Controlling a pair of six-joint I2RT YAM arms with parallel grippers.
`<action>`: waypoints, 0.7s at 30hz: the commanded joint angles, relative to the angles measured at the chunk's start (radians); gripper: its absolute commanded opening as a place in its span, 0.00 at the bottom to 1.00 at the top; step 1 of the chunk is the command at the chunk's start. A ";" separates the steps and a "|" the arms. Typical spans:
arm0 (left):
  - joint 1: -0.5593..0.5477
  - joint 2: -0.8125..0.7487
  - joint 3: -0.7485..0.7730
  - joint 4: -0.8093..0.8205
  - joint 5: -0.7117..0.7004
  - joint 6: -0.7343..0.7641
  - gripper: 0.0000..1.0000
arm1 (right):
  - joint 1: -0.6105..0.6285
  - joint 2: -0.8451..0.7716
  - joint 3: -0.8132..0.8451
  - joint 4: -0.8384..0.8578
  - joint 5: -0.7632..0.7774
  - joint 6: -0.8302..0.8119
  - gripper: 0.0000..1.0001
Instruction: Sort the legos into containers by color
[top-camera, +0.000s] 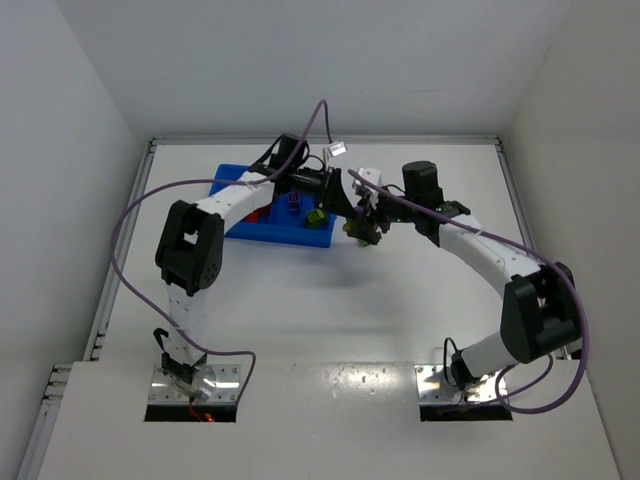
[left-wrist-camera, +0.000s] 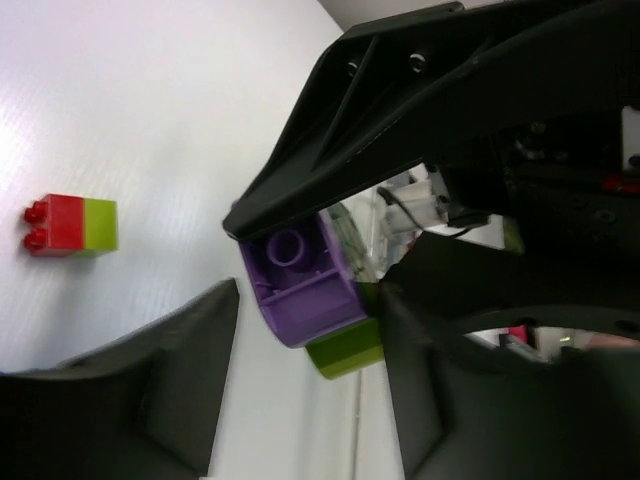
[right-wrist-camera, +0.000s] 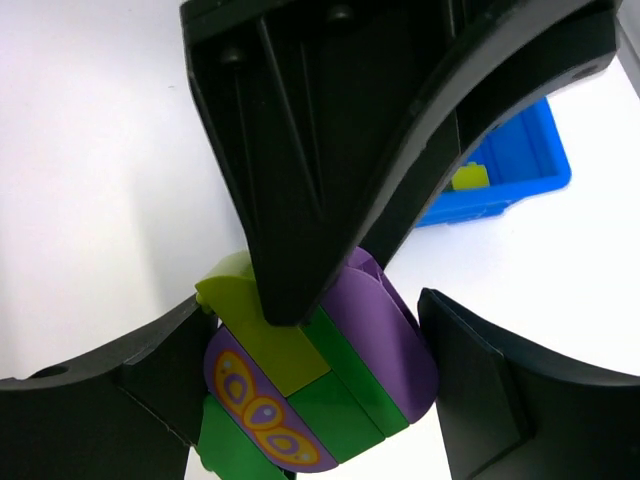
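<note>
Just right of the tray (top-camera: 283, 238), the right hand (right-wrist-camera: 315, 345) grips the lego clump (right-wrist-camera: 335, 405), the left hand (left-wrist-camera: 308, 300) half-open around it.

We are looking into a robotics lab test cell: a white desk (top-camera: 300, 320) boxed in by plain white panels (top-camera: 60, 120) behind it and on both its sides, two arms (top-camera: 190, 250) bolted to metal plates (top-camera: 225, 380) at its near edge, purple cables (top-camera: 320, 110) looping above it

the left arm (top-camera: 235, 200) and right arm (top-camera: 485, 250) meet beside the blue tray (top-camera: 275, 237), a green and purple lump of bricks (top-camera: 358, 233) between them. more bricks (top-camera: 315, 217) lie inside.
</note>
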 joint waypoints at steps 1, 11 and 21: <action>-0.020 0.033 0.040 0.027 0.046 0.007 0.46 | 0.012 -0.037 0.029 0.091 0.031 0.002 0.00; -0.089 0.088 0.059 0.073 0.072 0.062 0.00 | -0.025 -0.210 -0.022 -0.029 0.175 0.249 0.77; -0.155 0.209 0.197 0.232 0.178 -0.032 0.00 | -0.102 -0.448 -0.037 -0.277 0.059 0.481 0.94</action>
